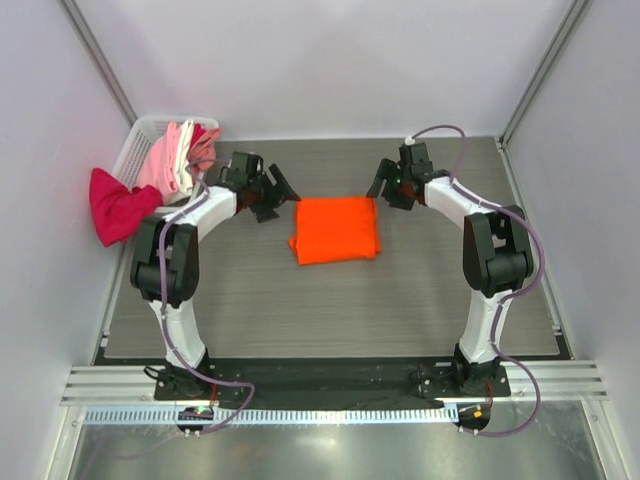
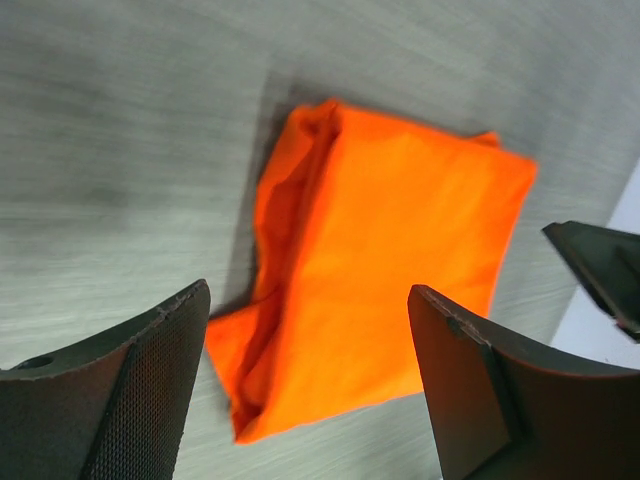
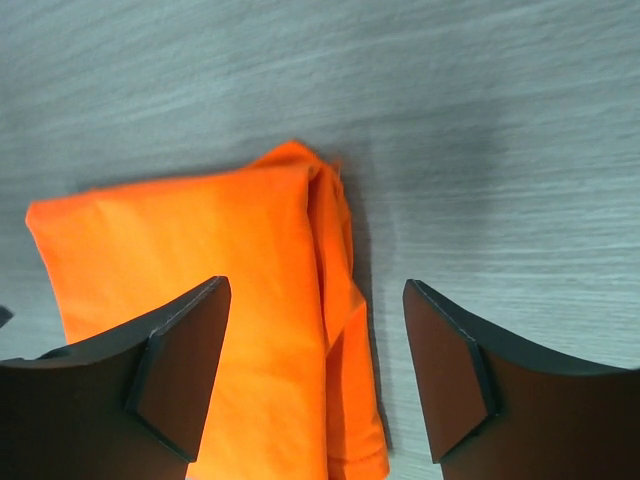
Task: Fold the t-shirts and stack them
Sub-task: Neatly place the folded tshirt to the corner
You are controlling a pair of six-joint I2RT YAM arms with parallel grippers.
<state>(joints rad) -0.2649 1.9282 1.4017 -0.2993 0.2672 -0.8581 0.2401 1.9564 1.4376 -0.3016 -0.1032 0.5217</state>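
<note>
Left fingers (image 2: 140,390) and right fingers (image 3: 180,370) both stand wide open, holding nothing, one just beside each far corner of the folded orange shirt (image 1: 336,229), which lies flat on the surface (image 1: 300,310) between them. Other shirts (image 1: 178,155) are heaped in the basket (image 1: 140,130) at far left, well apart from it. They are judged nearer the left fingers, so the next fetch falls to that side

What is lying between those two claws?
The folded orange t-shirt lies between the left gripper and the right gripper, as the top view shows.
</note>
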